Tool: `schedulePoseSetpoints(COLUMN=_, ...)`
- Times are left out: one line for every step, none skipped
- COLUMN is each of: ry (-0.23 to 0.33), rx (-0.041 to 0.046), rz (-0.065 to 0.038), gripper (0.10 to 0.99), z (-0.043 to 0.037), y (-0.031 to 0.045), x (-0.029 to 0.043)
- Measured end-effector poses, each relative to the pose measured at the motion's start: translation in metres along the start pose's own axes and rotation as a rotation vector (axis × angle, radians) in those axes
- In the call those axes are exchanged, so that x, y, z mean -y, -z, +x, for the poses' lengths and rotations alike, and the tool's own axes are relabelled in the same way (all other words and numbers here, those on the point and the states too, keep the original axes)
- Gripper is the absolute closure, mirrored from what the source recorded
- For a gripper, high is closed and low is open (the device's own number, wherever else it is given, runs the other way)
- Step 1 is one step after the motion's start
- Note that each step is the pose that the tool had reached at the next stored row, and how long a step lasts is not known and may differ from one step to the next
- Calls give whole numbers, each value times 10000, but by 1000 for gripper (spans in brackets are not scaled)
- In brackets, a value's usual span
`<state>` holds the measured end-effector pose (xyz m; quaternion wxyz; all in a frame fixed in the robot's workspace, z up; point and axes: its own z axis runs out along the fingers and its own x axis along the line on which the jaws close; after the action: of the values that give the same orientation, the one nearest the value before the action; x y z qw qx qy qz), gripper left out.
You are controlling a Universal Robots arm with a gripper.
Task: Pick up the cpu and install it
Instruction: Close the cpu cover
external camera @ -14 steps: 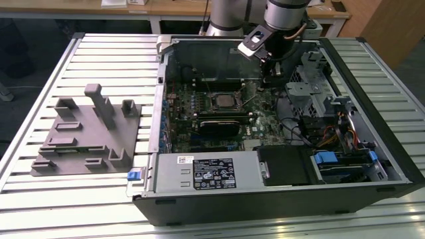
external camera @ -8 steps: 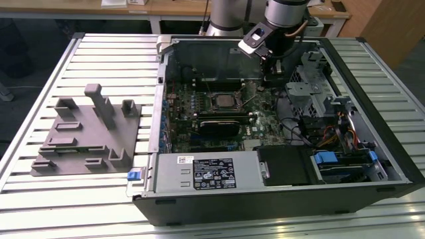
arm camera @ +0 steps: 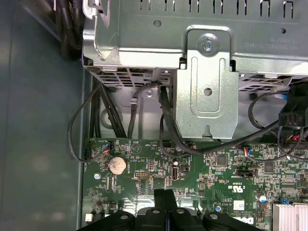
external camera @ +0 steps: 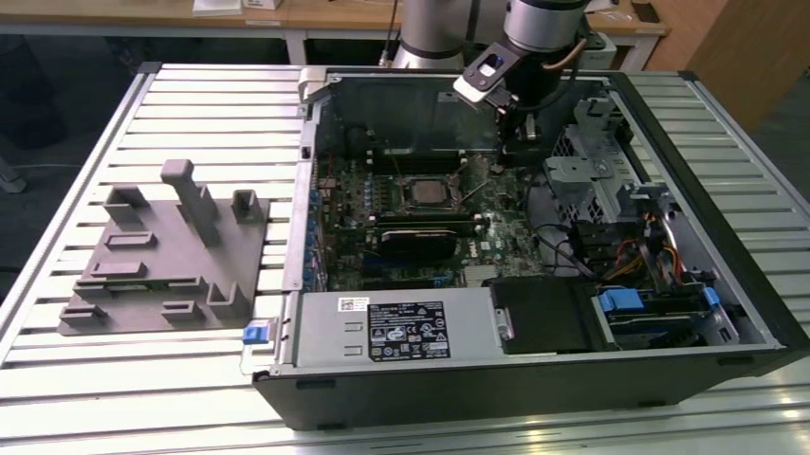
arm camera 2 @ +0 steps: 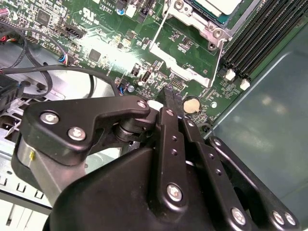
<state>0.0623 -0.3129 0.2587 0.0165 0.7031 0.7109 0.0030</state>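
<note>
In the exterior view the gripper (external camera: 521,135) hangs inside the open computer case (external camera: 708,313) near the cpu (external camera: 427,194), which sits in its motherboard socket; in the second wrist view its fingers (arm camera 2: 169,102) are pressed together on nothing; in the first wrist view they hover near a coin battery (arm camera: 117,165).

table (external camera: 76,190): pale slatted metal; desks (external camera: 341,14): light wood, behind; floor (external camera: 19,204): dark grey
</note>
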Motion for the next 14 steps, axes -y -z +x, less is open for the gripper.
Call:
schedulePoseSetpoints(ry=0, rx=0, rz=0, gripper=980, z=0, y=-2, x=0)
schedulePoseSetpoints(ry=0, rx=0, rz=1, gripper=980, z=0, y=-3, x=0)
schedulePoseSetpoints(ry=0, rx=1, rz=2, gripper=980, z=0, y=-4, x=0)
schedulePoseSetpoints(ry=0, rx=1, rz=2, gripper=980, z=0, y=-4, x=0)
schedulePoseSetpoints(ry=0, rx=1, rz=2, gripper=980, z=0, y=-5, x=0)
schedulePoseSetpoints(ry=0, rx=1, rz=1, gripper=980, z=0, y=-6, x=0)
schedulePoseSetpoints(ry=0, rx=-1, rz=2, gripper=980, z=0, y=-9, x=0)
schedulePoseSetpoints(ry=0, rx=-3, rz=4, gripper=980, z=0, y=-12, x=1)
schedulePoseSetpoints(ry=0, rx=-2, rz=7, gripper=980, z=0, y=-14, x=1)
schedulePoseSetpoints(ry=0, rx=0, rz=10, gripper=980, z=0, y=-17, x=1)
schedulePoseSetpoints(ry=1, rx=0, rz=12, gripper=980, z=0, y=-20, x=2)
schedulePoseSetpoints(ry=1, rx=0, rz=15, gripper=980, z=0, y=-22, x=3)
schedulePoseSetpoints(ry=0, rx=1, rz=17, gripper=980, z=0, y=-25, x=5)
schedulePoseSetpoints(ry=0, rx=0, rz=20, gripper=980, z=0, y=-28, x=7)
